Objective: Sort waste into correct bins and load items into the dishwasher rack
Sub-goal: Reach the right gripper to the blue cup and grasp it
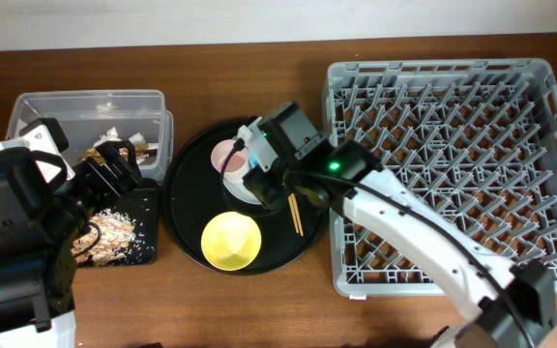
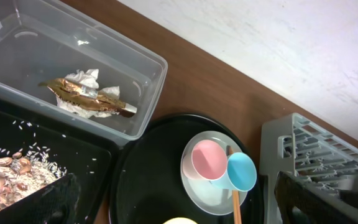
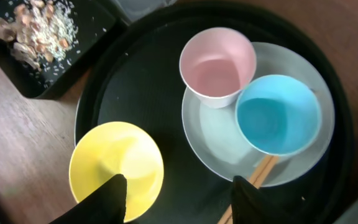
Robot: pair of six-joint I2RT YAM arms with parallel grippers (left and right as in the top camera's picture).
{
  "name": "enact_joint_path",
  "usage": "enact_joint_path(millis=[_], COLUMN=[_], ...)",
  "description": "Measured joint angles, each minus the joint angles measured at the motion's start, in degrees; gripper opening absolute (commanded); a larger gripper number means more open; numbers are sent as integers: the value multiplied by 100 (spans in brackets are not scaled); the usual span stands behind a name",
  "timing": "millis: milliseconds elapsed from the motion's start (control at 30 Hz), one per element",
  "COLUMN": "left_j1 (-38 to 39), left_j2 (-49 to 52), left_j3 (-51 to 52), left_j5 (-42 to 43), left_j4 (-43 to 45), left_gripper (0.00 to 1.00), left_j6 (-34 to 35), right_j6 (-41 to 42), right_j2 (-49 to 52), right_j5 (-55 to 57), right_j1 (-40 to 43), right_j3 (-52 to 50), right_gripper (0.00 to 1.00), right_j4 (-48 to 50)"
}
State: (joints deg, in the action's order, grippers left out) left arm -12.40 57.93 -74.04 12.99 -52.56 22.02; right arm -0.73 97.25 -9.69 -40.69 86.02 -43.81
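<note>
Wooden chopsticks (image 1: 295,215) lie roughly twelve-to-six on the round black tray (image 1: 187,193), upper ends on the plate (image 3: 216,137) holding the pink cup (image 3: 218,65) and blue cup (image 3: 278,115). The yellow bowl (image 1: 231,240) sits at the tray's six o'clock. The clear tub (image 2: 135,56) holds tissue (image 2: 86,78) and wrapper (image 2: 89,98); the black rectangular tray (image 2: 73,155) holds food scraps (image 2: 11,174). The left gripper (image 2: 182,202) gapes wide and the right gripper (image 3: 179,202) is partly spread; both are empty.

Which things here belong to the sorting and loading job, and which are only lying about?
Job: tissue, wrapper, food scraps, clear tub, shallow black tray, pink cup, blue cup, yellow bowl, plate, chopsticks, dishwasher rack.
Lying about: round black tray, table.
</note>
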Motion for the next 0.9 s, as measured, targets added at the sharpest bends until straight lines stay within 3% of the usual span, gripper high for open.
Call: enact_joint_path(millis=[233, 367, 700, 767, 800, 900], left_j1=[0, 0, 0, 0, 0, 0], left_j2=[0, 0, 0, 0, 0, 0], left_j3=[0, 0, 0, 0, 0, 0], left_j5=[0, 0, 0, 0, 0, 0], left_j4=[0, 0, 2, 2, 2, 2], left_gripper=[99, 99, 99, 99, 99, 99], left_j6=[-2, 0, 0, 0, -2, -2], right_j6=[-684, -1069, -1200, -1211, -1235, -1257], right_j2=[1117, 1137, 1530, 1574, 1582, 1598], right_j5=[203, 769, 955, 973, 973, 988], right_j1=[-20, -20, -20, -20, -20, -17], right_j3=[0, 0, 0, 0, 0, 0], right_gripper=[60, 61, 59, 46, 34, 30], right_j4=[352, 568, 874, 1014, 1071, 1099])
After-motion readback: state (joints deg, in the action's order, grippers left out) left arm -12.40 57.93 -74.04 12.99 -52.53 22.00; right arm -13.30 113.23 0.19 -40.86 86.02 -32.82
